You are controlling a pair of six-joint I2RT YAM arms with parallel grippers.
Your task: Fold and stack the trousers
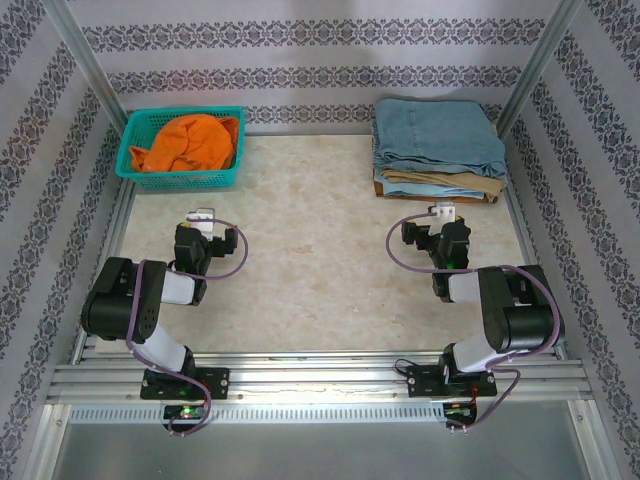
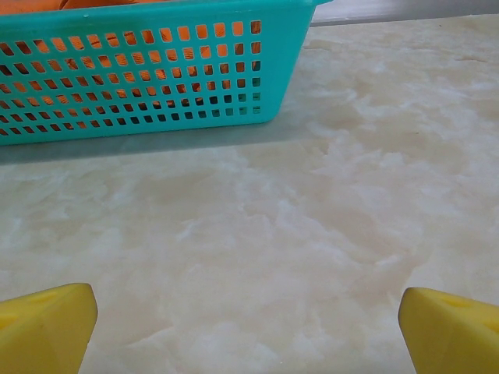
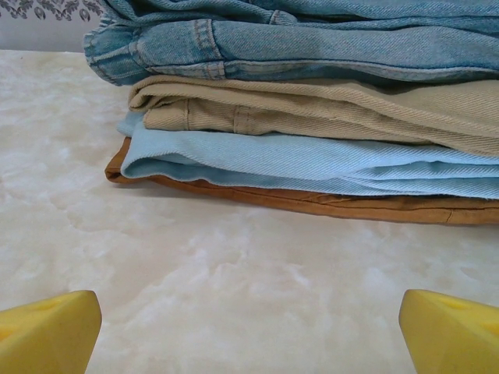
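The bright orange trousers (image 1: 188, 143) lie bunched up inside the teal basket (image 1: 133, 168) at the table's far left. Through the basket's mesh wall (image 2: 140, 70) the orange cloth shows in the left wrist view. My left gripper (image 1: 200, 217) hovers low over the table, a short way in front of the basket, open with nothing between its yellow fingertips (image 2: 47, 327). My right gripper (image 1: 444, 213) also stands open and empty, just in front of the folded stack, its yellow fingertips (image 3: 448, 331) wide apart.
A stack of folded trousers (image 1: 440, 150) sits at the far right: blue denim (image 3: 296, 39) on top, tan (image 3: 312, 109), light blue (image 3: 312, 160) and brown (image 3: 351, 204) beneath. Patterned walls and metal posts enclose the marbled table (image 1: 320, 250).
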